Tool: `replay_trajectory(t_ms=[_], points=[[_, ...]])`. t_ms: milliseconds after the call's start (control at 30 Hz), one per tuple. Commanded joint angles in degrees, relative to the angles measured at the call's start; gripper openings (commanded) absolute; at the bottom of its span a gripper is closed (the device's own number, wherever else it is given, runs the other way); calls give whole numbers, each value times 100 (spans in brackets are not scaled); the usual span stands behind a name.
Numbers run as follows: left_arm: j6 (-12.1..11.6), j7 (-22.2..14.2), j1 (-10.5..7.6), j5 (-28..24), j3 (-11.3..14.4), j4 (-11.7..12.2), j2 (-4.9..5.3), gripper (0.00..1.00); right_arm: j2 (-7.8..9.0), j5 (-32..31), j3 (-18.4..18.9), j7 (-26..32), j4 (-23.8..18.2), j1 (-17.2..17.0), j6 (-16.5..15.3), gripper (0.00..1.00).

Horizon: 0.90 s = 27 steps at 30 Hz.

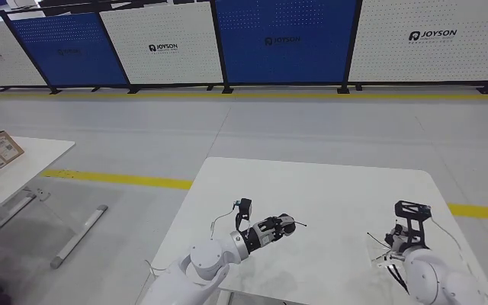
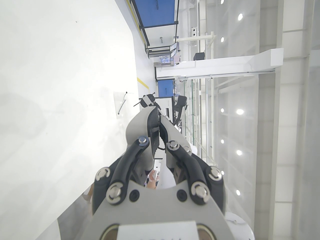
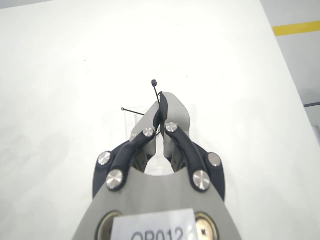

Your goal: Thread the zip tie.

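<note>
My right gripper (image 3: 162, 96) is shut on a black zip tie (image 3: 155, 89). The tie's square head sticks out past the fingertips, above the white table (image 3: 75, 51). In the top view this gripper (image 1: 390, 242) is near the table's front right, with the tie's thin end (image 1: 374, 239) pointing left. My left gripper (image 1: 288, 224) is at the front middle of the table, shut on a thin black zip tie whose tip (image 1: 302, 224) pokes out to the right. In the left wrist view its fingers (image 2: 158, 111) are pressed together. The two grippers are well apart.
Just beyond the right gripper, a small clear stand (image 3: 130, 121) on the table carries another black zip tie (image 3: 132, 112); the stand (image 2: 120, 108) also appears in the left wrist view. A second white table (image 1: 23, 164) is off to the left, and blue and white panels (image 1: 282, 42) line the back.
</note>
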Motion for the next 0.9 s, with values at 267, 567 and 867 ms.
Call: replay_trajectory(t_ms=[267, 567, 867], points=[[0, 0, 0, 0, 0, 0, 0, 0, 1, -7, 4, 87, 30, 45, -14, 0], [0, 0, 0, 0, 0, 0, 0, 0, -47, -178, -277, 725, 581, 524, -69, 0], [0, 0, 0, 0, 0, 0, 0, 0, -125, -204, -437, 1365, 871, 919, 36, 0]])
